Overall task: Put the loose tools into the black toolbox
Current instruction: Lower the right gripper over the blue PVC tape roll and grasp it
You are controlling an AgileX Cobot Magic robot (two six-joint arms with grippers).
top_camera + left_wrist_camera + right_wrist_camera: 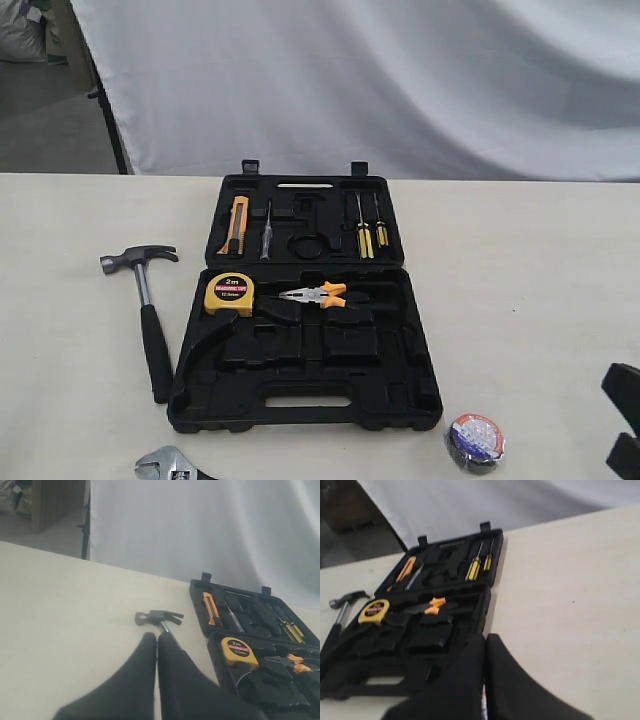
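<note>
Hammer (152, 335) is seen lying flat on the tabletop (520, 300), just left of the toolbox (300, 408), its head at the far end. Only the head of the wrench (168, 465) is shown, cut off at the near edge. The toolbox is laid open, with a tape measure (229, 292) and pliers (322, 295) seated in its nearer half. The tape roll (476, 441) is set just off its near right corner. The left claw (157, 641) is pressed closed on nothing; the right claw (485, 642) seems likewise clenched empty.
</note>
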